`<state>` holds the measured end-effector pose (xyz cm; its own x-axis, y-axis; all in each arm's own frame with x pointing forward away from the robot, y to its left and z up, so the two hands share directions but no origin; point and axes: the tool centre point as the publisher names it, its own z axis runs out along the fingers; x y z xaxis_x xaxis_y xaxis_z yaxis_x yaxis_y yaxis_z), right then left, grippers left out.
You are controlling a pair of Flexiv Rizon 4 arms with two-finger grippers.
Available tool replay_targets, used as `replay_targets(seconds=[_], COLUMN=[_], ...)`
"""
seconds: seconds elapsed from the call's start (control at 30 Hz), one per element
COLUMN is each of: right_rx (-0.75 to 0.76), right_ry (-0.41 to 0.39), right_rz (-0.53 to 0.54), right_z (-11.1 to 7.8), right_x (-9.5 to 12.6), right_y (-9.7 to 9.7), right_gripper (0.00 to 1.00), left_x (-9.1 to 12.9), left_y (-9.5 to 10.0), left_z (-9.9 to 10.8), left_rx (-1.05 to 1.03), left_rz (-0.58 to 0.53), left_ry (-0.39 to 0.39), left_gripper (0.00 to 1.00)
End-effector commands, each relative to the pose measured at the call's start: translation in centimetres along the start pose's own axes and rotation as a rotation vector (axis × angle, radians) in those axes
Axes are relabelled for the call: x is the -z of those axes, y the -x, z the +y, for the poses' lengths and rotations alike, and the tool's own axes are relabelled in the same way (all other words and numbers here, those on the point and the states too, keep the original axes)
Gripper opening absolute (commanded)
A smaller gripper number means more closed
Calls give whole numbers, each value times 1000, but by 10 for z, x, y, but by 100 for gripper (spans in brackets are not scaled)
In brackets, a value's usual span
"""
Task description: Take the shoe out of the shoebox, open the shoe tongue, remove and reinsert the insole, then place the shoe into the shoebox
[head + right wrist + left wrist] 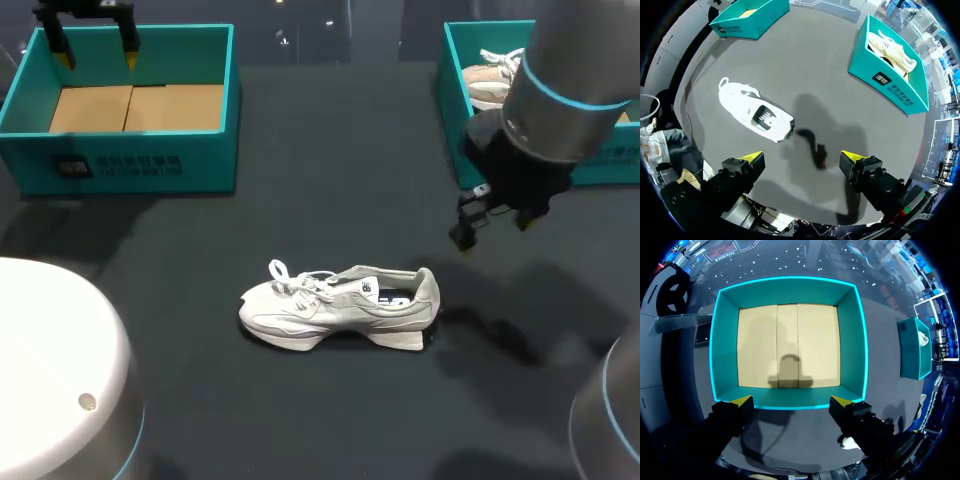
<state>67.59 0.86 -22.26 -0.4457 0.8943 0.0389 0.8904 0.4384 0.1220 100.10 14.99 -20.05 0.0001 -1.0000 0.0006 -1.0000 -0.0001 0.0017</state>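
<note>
A white shoe (340, 305) lies on the black table near the middle, toe toward the left and laces loose; the right wrist view shows the shoe (754, 112) ahead of that gripper and off to one side. My right gripper (492, 232) hangs above the table to the right of the shoe, and there my right gripper (803, 158) is open with nothing between its fingers. An empty teal shoebox (130, 160) with a cardboard floor stands at the back left. My left gripper (95, 45) hovers over its far side, and over the shoebox (787, 290) my left gripper (791, 401) is open and empty.
A second teal box (455, 110) stands at the back right, partly behind my right arm, with another light shoe (490, 75) inside. The right wrist view shows this box (890, 82) and its shoe (892, 50). A white robot base (50, 370) fills the front left corner.
</note>
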Motion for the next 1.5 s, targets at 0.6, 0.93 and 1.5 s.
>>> replay_targets(seconds=[0.6,0.93,1.5], right_rx=[408,458,562], right_ry=[420,536,698], right_rz=[572,564,560], right_z=[-12,-18,-37], right_x=[-28,-45,-75], right_y=[40,55,70], right_gripper=[100,100,100], left_x=[0,0,0], left_y=[0,0,0], left_z=[0,0,0], left_rx=[0,0,0], left_rz=[0,0,0], left_ry=[-1,-1,-1], left_gripper=[100,100,100])
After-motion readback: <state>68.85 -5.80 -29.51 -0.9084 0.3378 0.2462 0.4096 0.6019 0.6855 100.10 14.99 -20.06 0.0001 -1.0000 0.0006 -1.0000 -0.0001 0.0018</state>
